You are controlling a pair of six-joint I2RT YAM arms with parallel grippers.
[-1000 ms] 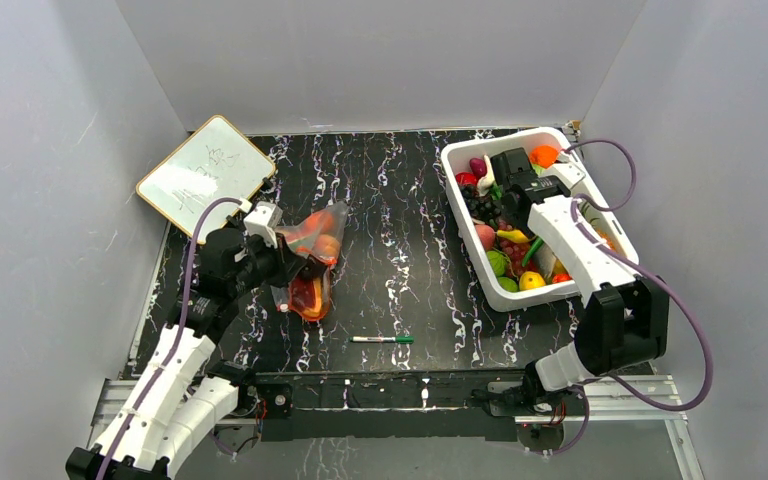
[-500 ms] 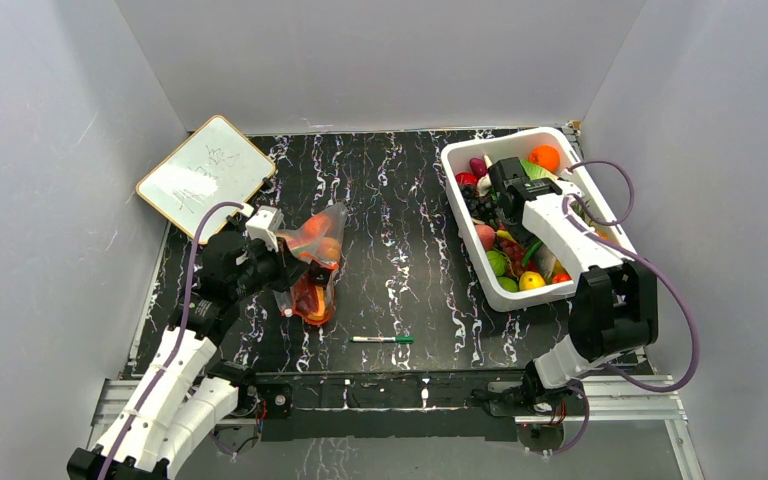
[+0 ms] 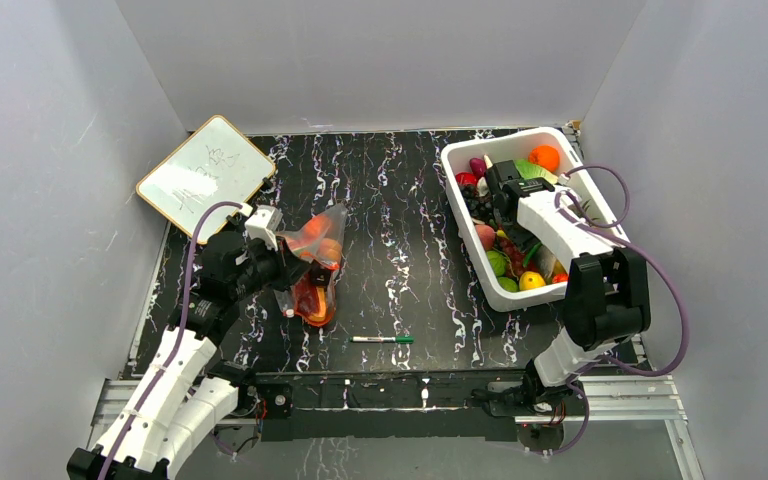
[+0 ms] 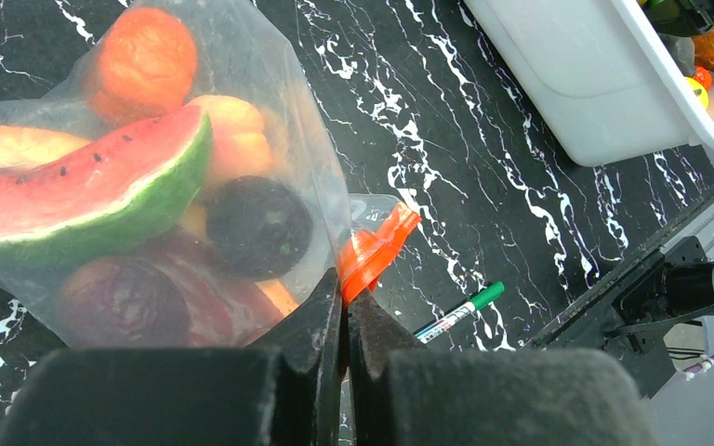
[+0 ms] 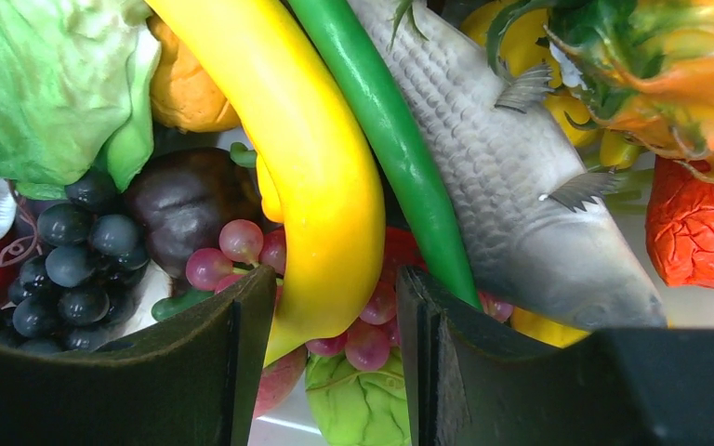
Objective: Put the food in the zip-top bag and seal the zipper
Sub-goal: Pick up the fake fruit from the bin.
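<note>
The clear zip-top bag [image 3: 318,252] hangs from my left gripper [image 3: 295,270] at the table's left. In the left wrist view the bag [image 4: 270,111] holds a watermelon slice [image 4: 84,190], an orange fruit [image 4: 144,60] and a dark round fruit [image 4: 246,223]. My left gripper [image 4: 344,307] is shut on the orange-red zipper [image 4: 379,249]. My right gripper [image 3: 505,200] is low inside the white tub [image 3: 505,137]. In the right wrist view it [image 5: 335,288] is open, its jaws either side of a yellow curved fruit [image 5: 321,177] lying on pink grapes [image 5: 372,334].
The tub also holds a green pod [image 5: 390,139], a grey fish [image 5: 511,195], lettuce [image 5: 46,84] and dark grapes [image 5: 74,260]. A white-and-green marker [image 3: 382,339] lies near the front edge. A small whiteboard [image 3: 205,175] leans at the back left.
My right gripper has moved nearer and lower into the tub's food. My left gripper has shifted slightly nearer with the bag, still gripping it.
</note>
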